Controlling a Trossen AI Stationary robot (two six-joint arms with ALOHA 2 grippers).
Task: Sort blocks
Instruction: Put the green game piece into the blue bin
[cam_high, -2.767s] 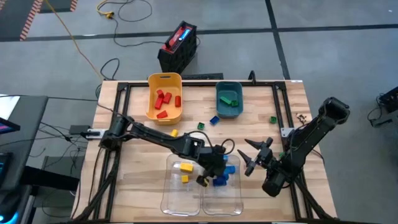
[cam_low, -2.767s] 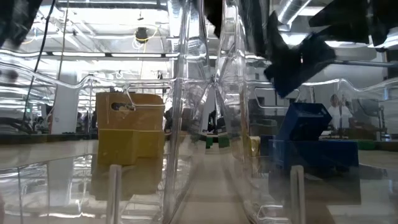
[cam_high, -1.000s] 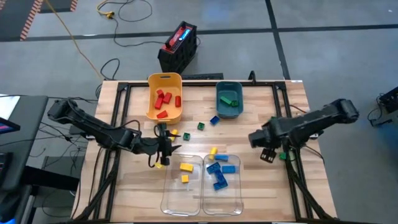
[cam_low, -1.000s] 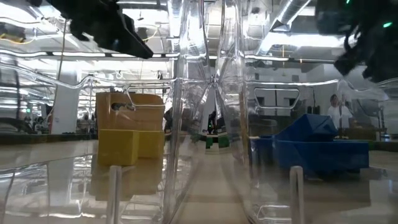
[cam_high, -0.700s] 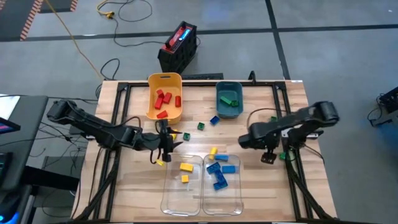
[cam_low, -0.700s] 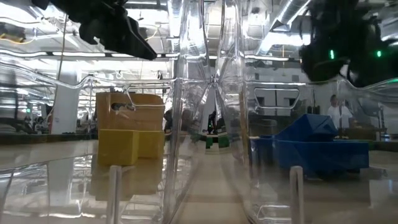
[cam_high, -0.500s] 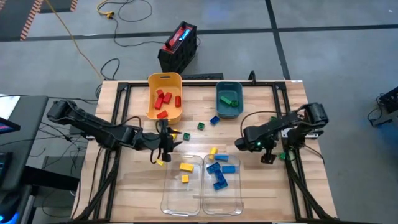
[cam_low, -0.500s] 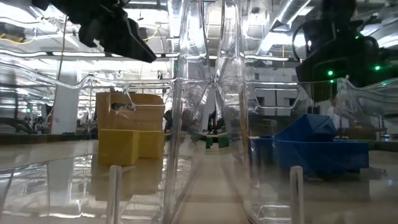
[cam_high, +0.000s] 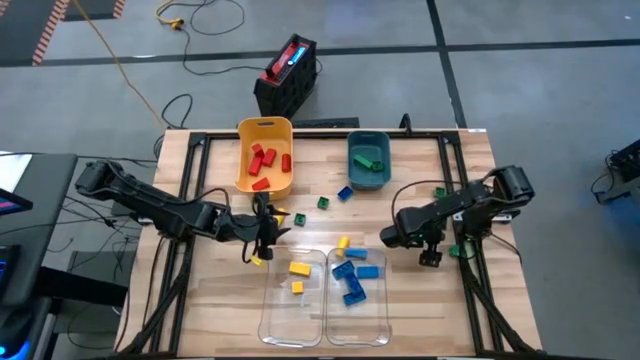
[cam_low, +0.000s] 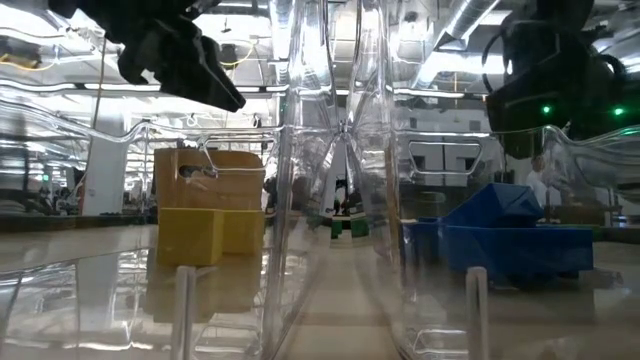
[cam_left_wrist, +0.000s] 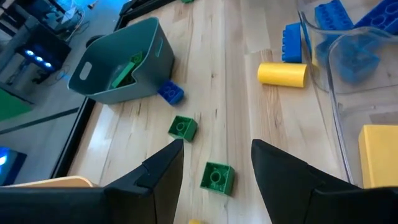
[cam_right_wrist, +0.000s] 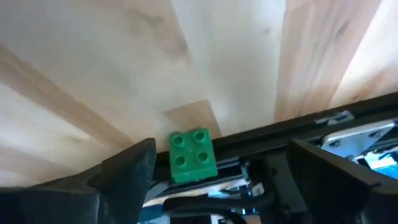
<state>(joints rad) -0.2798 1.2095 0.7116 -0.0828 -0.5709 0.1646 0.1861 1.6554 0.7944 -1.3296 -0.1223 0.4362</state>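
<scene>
Currently right gripper (cam_right_wrist: 214, 171) spread wide, empty, small square green plastic block (cam_right_wrist: 193, 155) between its fingers by table's right rail; left gripper (cam_left_wrist: 214, 168) part open, empty, above second green square block (cam_left_wrist: 217, 177) on wooden table (cam_high: 420, 285); yellow cylinder block (cam_left_wrist: 282, 73) near clear plastic bins (cam_high: 325, 318) holding yellow and blue bricks; red bricks in yellow bin (cam_high: 264, 132); green brick in teal bin (cam_high: 368, 140).

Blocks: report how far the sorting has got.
Done: red blocks lie in the yellow bin, green ones in the teal bin, yellow and blue in the clear bins. In hand: nothing; left gripper open over a loose green block, right gripper open at an edge green block. Left: other loose blocks on the table.
</scene>
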